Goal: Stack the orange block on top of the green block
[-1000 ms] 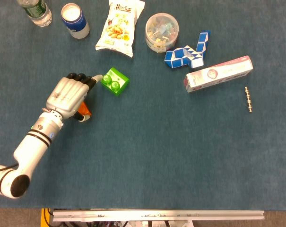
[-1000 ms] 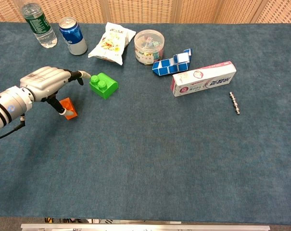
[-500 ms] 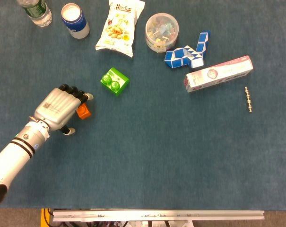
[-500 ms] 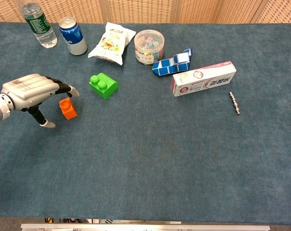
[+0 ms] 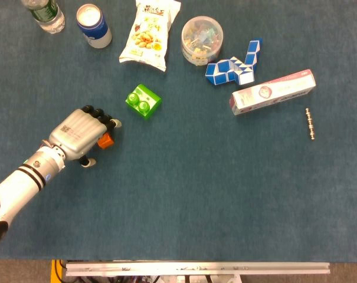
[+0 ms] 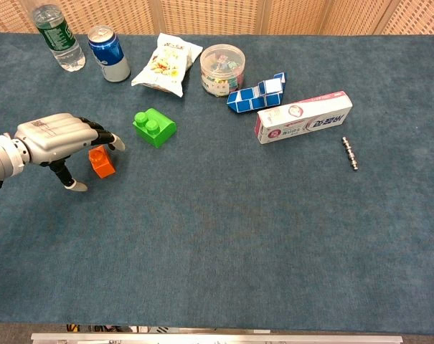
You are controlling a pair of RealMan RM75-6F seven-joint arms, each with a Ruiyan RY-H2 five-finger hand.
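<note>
One hand was in view, my left hand [image 5: 79,131], arched over the orange block [image 5: 104,141] with the fingers [image 6: 105,135] spread above it and the thumb [image 6: 67,180] reaching down to the cloth on the near side. In the chest view the block sat on the table [image 6: 224,236] under the fingertips, between them and the thumb; I could not tell whether any finger was touching it, and nothing showed it lifted or clamped. I judged the hand empty, fingers apart. My right hand appeared in neither view.

The green block [image 5: 143,101] lay beyond the fingertips and a little to their right, studs up, near the orange block but clearly apart from it, with bare cloth between.

Progress, as I judged it: no part of the stack was made. Both blocks rested on the table, and the grasp on the orange one was not yet closed. Remaining: close thumb and fingers on the orange block, lift it, carry it over the green block, and seat it on the studs.
</note>
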